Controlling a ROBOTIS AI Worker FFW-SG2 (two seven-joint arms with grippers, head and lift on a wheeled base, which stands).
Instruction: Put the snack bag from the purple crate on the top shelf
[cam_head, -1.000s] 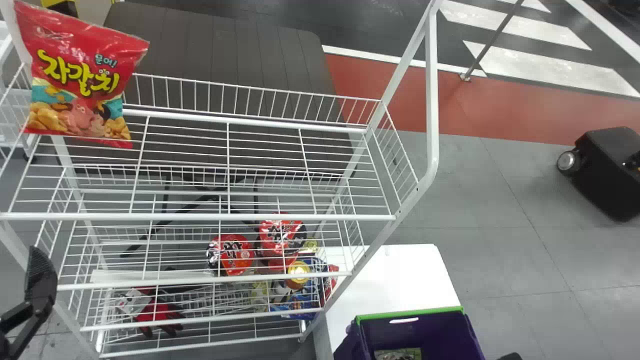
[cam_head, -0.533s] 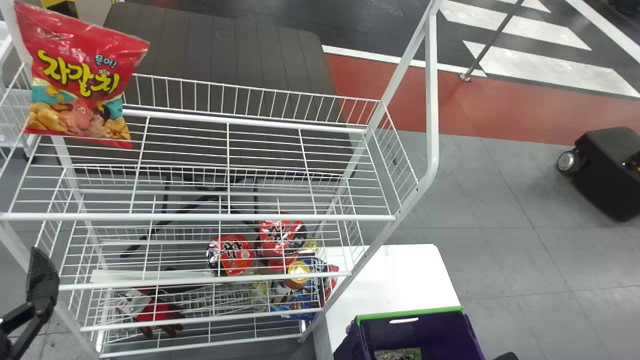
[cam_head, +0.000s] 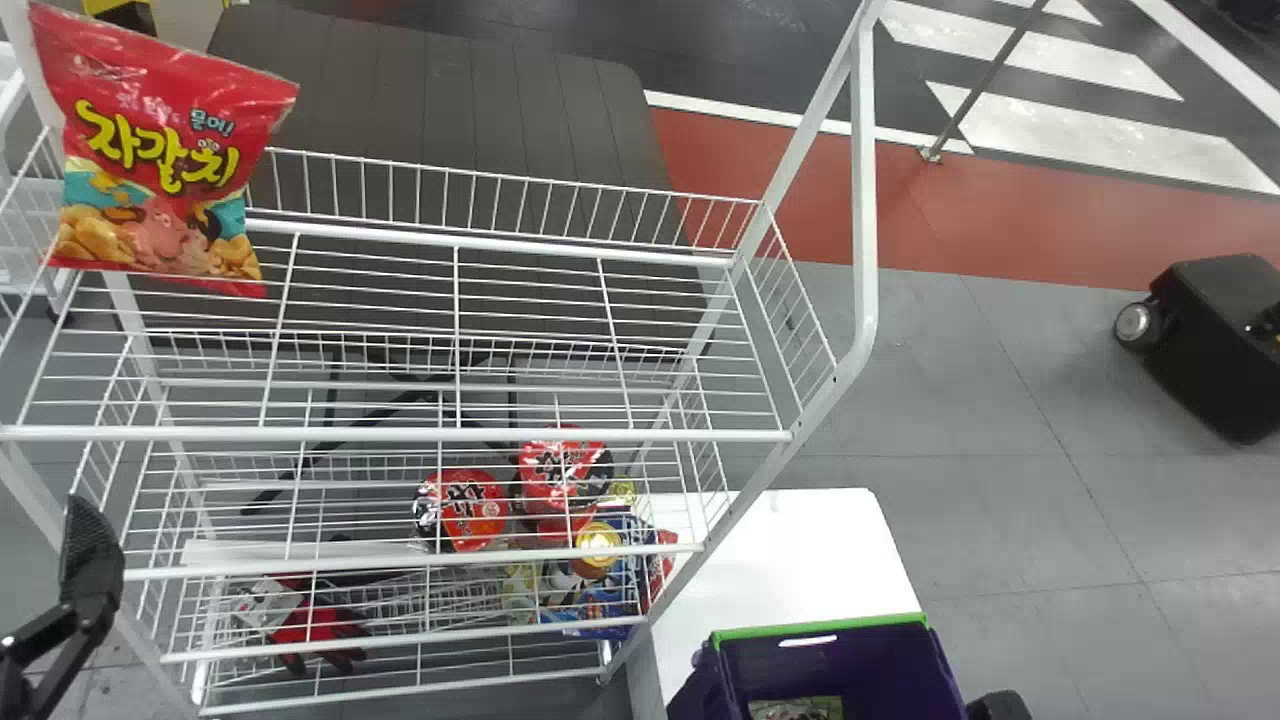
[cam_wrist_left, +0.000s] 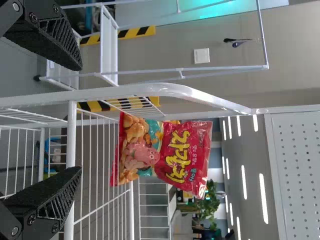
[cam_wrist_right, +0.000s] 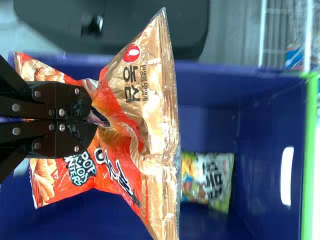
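At the bottom edge of the head view, right of the purple crate (cam_head: 825, 655), a black part of my right gripper (cam_head: 1000, 706) shows. In the right wrist view my right gripper (cam_wrist_right: 94, 119) is shut on an orange and gold snack bag (cam_wrist_right: 150, 95), pinching its middle into creases above the purple crate (cam_wrist_right: 270, 115). My left gripper (cam_head: 90, 560) is at the head view's left edge, by the rack's front left post. In the left wrist view this left gripper (cam_wrist_left: 75, 127) stands open with nothing between its fingers. The top shelf (cam_head: 450, 330) is white wire.
A red snack bag (cam_head: 160, 160) stands at the top shelf's left end. Red packs (cam_head: 465, 510) lie on lower shelves. A smaller bag (cam_wrist_right: 207, 180) lies in the crate, which stands by a white table (cam_head: 780, 560). The rack's slanted right post (cam_head: 865, 200) rises between shelf and open floor.
My left gripper has shifted slightly right in the head view. More of the black right gripper part has come in at the bottom edge, moving left towards the crate.
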